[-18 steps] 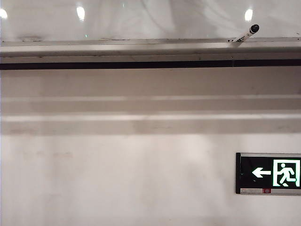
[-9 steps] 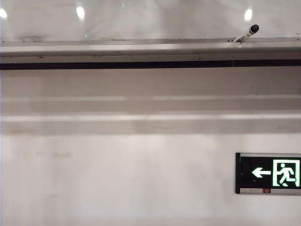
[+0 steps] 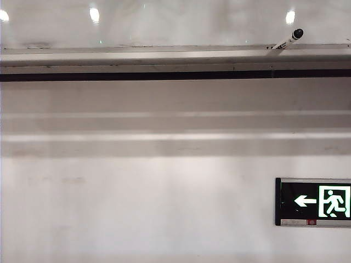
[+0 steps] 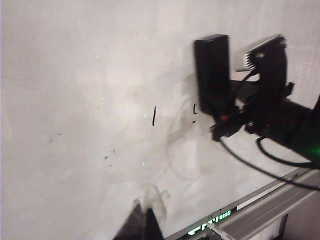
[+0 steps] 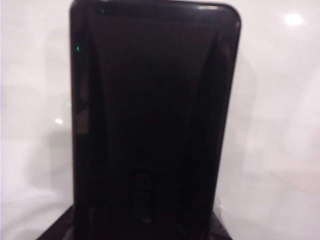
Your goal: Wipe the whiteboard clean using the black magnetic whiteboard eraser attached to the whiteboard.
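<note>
The glossy whiteboard (image 4: 75, 75) fills the left wrist view, with short black marks (image 4: 154, 115) and small specks (image 4: 107, 157) on it. The black eraser (image 4: 212, 75) stands upright against the board, just beside a mark (image 4: 194, 111). My right gripper (image 4: 223, 114) is shut on its lower end. In the right wrist view the eraser (image 5: 155, 125) covers most of the picture, gripped at its base by the right gripper (image 5: 145, 222), with the whiteboard (image 5: 280, 125) behind. My left gripper (image 4: 145, 224) is shut and empty, its tips well away from the board. Neither gripper shows in the exterior view.
In the exterior view the whiteboard (image 3: 192, 24) is a strip above the silver-grey ledge (image 3: 164, 57). A marker (image 3: 289, 39) with a black cap leans on the ledge at the right. A green exit sign (image 3: 313, 201) hangs on the wall below. Cables (image 4: 260, 167) trail from the right arm.
</note>
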Motion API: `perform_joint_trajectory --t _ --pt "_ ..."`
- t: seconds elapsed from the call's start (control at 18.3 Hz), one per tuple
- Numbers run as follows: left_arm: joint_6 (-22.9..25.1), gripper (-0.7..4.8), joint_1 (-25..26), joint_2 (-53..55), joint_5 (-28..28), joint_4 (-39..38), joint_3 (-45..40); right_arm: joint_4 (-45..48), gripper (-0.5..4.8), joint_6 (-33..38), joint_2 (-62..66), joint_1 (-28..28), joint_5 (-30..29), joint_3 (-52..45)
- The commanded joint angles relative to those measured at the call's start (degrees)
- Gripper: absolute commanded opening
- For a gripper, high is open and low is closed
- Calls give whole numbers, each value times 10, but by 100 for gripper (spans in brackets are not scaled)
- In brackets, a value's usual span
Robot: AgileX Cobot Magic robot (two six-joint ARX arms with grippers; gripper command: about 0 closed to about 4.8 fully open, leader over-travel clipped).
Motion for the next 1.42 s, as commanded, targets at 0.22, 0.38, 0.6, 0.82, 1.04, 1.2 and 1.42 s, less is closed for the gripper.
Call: perform_joint_trajectory --t 0.22,0.38,0.6,0.82,1.04,1.2,1.42 --pt "-2 -6 0 -2 2 8 2 -55 46 18 0 -31 -32 7" --pt "-2 -6 0 -2 2 8 2 -81 38 27 16 -3 -77 6" --pt "-2 -6 0 -2 2 9 2 -85 38 28 59 37 -95 6" --pt "-2 -6 0 -2 2 10 2 -95 38 28 94 80 -104 6" --pt "-2 -6 0 -2 2 11 2 -118 38 26 114 105 -104 6" --pt "-2 -6 0 -2 2 10 2 -110 37 26 104 106 -30 7" --pt "-2 -6 0 -2 4 14 2 -96 -1 -6 53 80 67 7"
